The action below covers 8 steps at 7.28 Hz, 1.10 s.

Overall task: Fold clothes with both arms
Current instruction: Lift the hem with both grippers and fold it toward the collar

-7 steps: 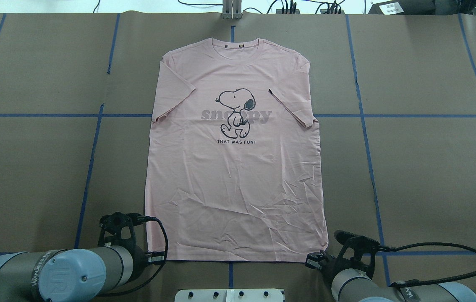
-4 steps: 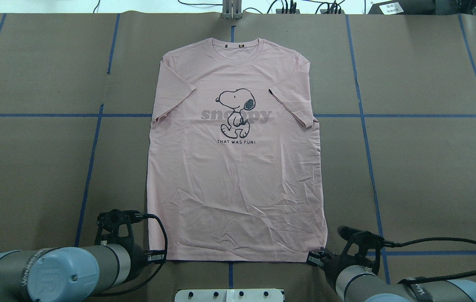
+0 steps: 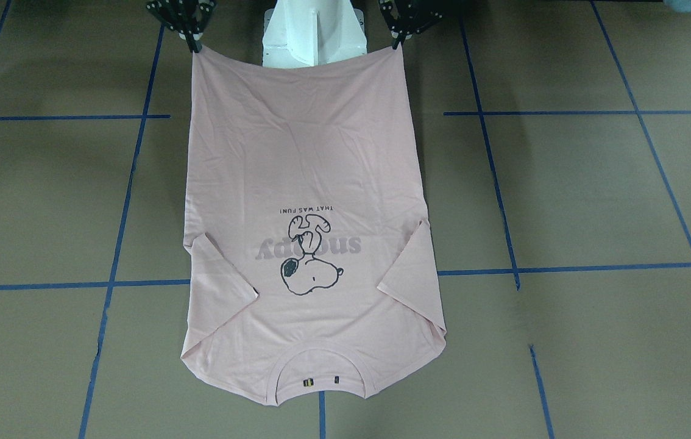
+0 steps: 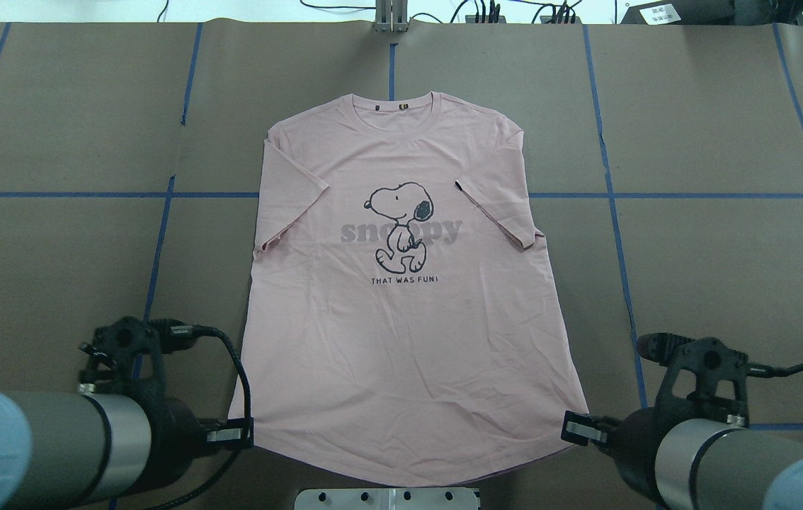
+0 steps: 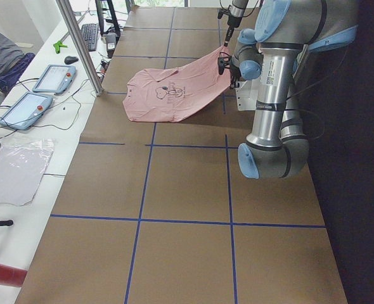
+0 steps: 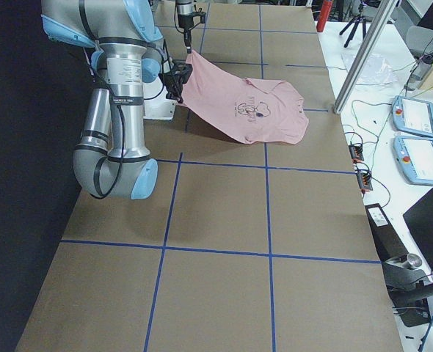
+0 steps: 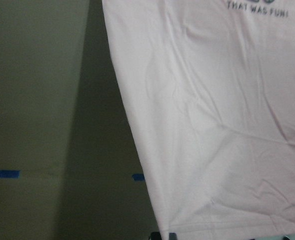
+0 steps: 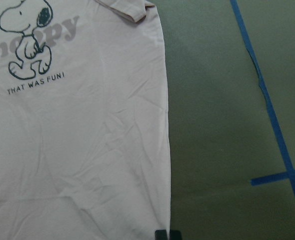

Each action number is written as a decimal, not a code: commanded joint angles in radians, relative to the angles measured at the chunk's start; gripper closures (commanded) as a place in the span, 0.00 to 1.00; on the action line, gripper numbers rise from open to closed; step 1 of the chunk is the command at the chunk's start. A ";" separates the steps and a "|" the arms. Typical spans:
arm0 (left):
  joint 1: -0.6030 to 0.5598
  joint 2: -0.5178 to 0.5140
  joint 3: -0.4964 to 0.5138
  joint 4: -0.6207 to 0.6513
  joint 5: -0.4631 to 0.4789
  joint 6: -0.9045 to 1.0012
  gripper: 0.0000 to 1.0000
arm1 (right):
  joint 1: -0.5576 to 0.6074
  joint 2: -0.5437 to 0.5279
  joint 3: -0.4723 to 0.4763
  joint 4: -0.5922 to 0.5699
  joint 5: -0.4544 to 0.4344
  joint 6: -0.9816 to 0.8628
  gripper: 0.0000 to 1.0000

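T-shirt [image 4: 401,340] hem raised since earlier, corners pinched in left pincer [image 4: 231,433] and right pincer [image 4: 578,428], far end on table [image 4: 727,283]

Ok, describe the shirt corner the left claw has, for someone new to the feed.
On the brown table, the pink T-shirt lies print up, collar away from the robot. Its near hem is lifted at both corners; the left claw pinches the one on the overhead view's left. The right claw holds the other, on that view's right.
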 commanded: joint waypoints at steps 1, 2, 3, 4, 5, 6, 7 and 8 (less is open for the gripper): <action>-0.139 -0.133 -0.092 0.183 -0.126 0.025 1.00 | 0.097 0.225 0.072 -0.271 0.132 -0.042 1.00; -0.145 -0.136 -0.071 0.180 -0.126 0.136 1.00 | 0.111 0.246 0.060 -0.292 0.132 -0.089 1.00; -0.208 -0.145 -0.002 0.177 -0.123 0.216 1.00 | 0.140 0.252 0.037 -0.290 0.123 -0.147 1.00; -0.295 -0.187 0.093 0.176 -0.126 0.305 1.00 | 0.237 0.309 -0.056 -0.280 0.132 -0.239 1.00; -0.370 -0.220 0.194 0.148 -0.126 0.369 1.00 | 0.338 0.361 -0.174 -0.242 0.141 -0.325 1.00; -0.423 -0.222 0.298 0.057 -0.126 0.406 1.00 | 0.441 0.360 -0.316 -0.109 0.206 -0.367 1.00; -0.455 -0.224 0.407 -0.035 -0.125 0.425 1.00 | 0.515 0.361 -0.480 0.059 0.234 -0.385 1.00; -0.489 -0.234 0.511 -0.142 -0.125 0.452 1.00 | 0.561 0.363 -0.612 0.175 0.235 -0.425 1.00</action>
